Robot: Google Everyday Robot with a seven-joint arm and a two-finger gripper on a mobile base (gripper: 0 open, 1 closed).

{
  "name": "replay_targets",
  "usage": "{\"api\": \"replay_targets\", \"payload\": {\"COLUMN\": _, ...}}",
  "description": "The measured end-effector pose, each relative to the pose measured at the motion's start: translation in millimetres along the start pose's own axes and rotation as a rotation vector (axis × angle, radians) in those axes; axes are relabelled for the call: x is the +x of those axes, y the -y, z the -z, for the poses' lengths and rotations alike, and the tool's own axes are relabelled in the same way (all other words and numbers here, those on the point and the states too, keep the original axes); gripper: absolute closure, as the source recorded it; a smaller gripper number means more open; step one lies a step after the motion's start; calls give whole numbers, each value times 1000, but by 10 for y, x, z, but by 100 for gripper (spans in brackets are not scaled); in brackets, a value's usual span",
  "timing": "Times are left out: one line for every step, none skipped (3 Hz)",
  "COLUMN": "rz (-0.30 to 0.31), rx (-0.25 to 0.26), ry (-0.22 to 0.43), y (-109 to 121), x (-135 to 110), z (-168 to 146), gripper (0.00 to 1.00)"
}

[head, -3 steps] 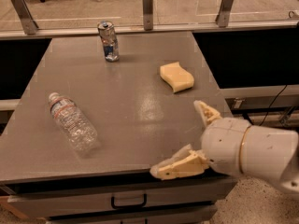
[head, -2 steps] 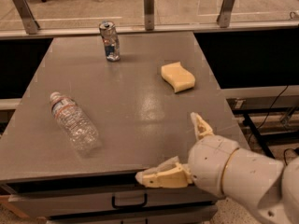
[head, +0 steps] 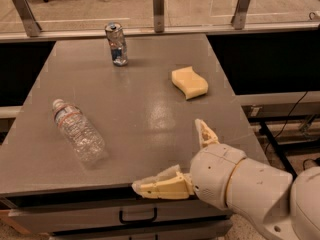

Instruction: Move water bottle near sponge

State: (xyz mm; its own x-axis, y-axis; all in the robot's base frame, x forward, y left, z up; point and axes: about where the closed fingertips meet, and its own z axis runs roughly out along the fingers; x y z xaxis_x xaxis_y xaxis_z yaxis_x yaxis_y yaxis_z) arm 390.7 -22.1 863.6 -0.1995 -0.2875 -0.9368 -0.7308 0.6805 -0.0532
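Note:
The water bottle (head: pixel 78 131) lies on its side at the left of the grey table (head: pixel 135 94), cap toward the far left. The pale yellow sponge (head: pixel 189 82) lies at the right of the table, well apart from the bottle. My gripper (head: pixel 175 156) hangs over the table's front right edge, open and empty. One cream finger (head: pixel 160 185) points left along the front edge and the other (head: pixel 205 132) points toward the sponge. The gripper is to the right of the bottle and in front of the sponge.
A silver-blue can (head: pixel 116 44) stands upright at the back of the table. A rail with metal posts (head: pixel 158 4) runs behind the table. A drawer with a black handle (head: pixel 137 216) sits under the front edge.
The gripper and arm have moved left along the table's front edge. The bottle, sponge and can have not moved.

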Motion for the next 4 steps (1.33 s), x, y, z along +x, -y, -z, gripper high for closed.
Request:
{"api": "replay_targets", "payload": {"rz": -12, "rx": -29, "ry": 44, "y": -129, "x": -28, "z": -229, "gripper": 0}}
{"api": "replay_targets", "payload": {"rz": -34, "rx": -82, "ry": 120, "y": -328, "x": -125, "z": -556, "gripper": 0}}
{"api": "replay_targets", "payload": {"rz": -30, "rx": -126, "ry": 182, "y": -498, "x": -279, "z": -836, "gripper": 0}}
{"api": "replay_targets", "payload": {"rz": -7, "rx": -137, "ry": 191, "y": -675, "x": -429, "z": -1047, "gripper": 0}}
